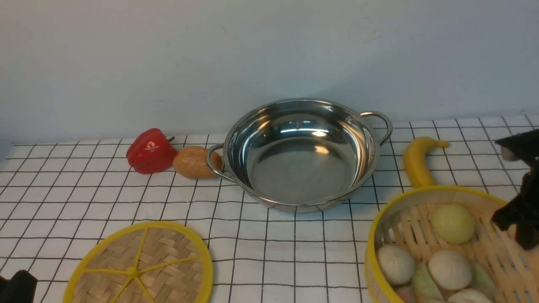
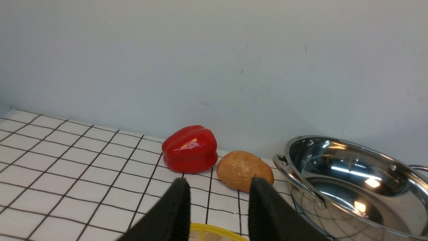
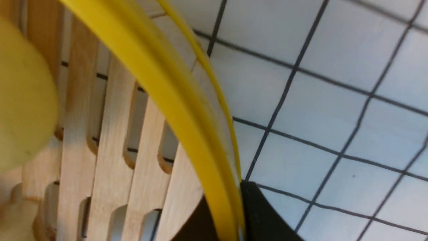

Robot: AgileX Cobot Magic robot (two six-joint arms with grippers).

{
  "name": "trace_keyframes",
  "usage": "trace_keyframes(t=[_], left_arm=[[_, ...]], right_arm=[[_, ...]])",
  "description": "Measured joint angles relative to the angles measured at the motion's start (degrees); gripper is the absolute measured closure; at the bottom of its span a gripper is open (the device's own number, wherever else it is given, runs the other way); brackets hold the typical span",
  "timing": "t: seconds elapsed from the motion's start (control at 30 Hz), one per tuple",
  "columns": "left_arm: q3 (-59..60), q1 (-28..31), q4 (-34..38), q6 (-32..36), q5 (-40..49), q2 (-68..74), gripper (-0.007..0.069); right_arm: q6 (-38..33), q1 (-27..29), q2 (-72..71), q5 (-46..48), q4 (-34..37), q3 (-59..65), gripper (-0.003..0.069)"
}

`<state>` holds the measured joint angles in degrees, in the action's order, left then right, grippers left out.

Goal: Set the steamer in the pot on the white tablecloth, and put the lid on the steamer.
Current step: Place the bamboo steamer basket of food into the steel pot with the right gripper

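The steamer (image 1: 389, 221), a bamboo basket with a yellow rim and pale buns, is at the front right on the white tablecloth (image 1: 294, 252). My right gripper (image 1: 520, 219) is shut on its right rim. In the right wrist view the gripper (image 3: 227, 201) has one finger inside and one outside the steamer's yellow rim (image 3: 160, 87). The shiny pot (image 1: 294, 172) stands empty at the middle back and also shows in the left wrist view (image 2: 351, 187). The flat woven lid (image 1: 139, 269) lies at the front left. My left gripper (image 2: 219, 190) is open and empty, well above the table to the left of the lid.
A red pepper (image 1: 149, 151) and a brown potato (image 1: 193, 162) lie left of the pot, the potato touching its left handle. A banana (image 1: 417, 162) lies between the pot and the steamer. A pale wall runs close behind the pot.
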<state>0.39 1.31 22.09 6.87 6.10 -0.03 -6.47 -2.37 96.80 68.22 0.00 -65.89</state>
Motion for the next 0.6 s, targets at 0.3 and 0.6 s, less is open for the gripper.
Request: trace_keyframes(t=[0.3, 0.6], left_arm=[[0.0, 0.0, 0.0, 0.0, 0.11, 0.0, 0.0382], [0.0, 0.0, 0.0, 0.0, 0.17, 0.0, 0.0382]], right_arm=[[-3.12, 0.0, 0.47, 1.95, 8.6, -13.9, 0.06], [-3.98, -4.75, 11.05, 2.62, 11.22, -36.5, 0.06]])
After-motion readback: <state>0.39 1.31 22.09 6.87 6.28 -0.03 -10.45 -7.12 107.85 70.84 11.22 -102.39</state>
